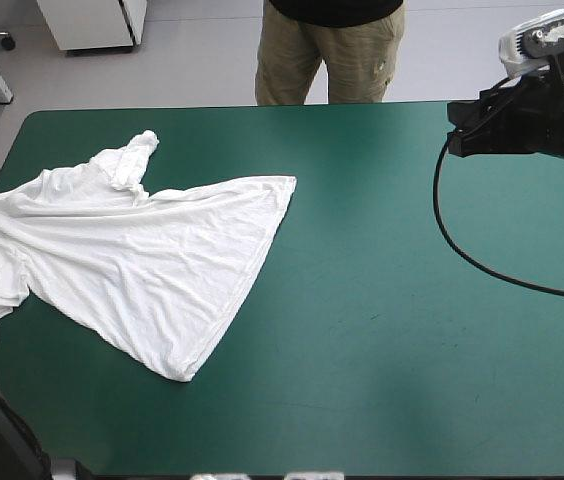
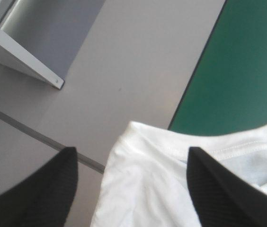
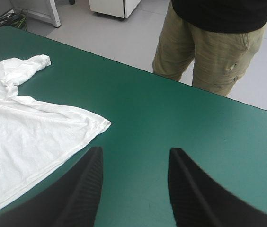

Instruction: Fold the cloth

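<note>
Spread wide on left gripper (image 2: 132, 150), nothing pinched, w/ a stitched hem of the T-shirt (image 1: 142, 260) lying between & under the black fingers (image 2: 218, 189), hanging past the table's left edge. Spread too on right gripper (image 3: 136, 151), over bare teal-green cover (image 1: 412, 300), well apart from the cloth. Spread loosely across left half of high view, twisted sleeve (image 1: 134, 158) at upper left. Risks: could nip one layer only, or drag more fabric off the edge, if shut here; lopsided fold likely w/ sleeve bunched. Cut off at frame's left: rest of shirt. Can't tell which hem, nor whether touched; left gripper not seen in high view.
</note>
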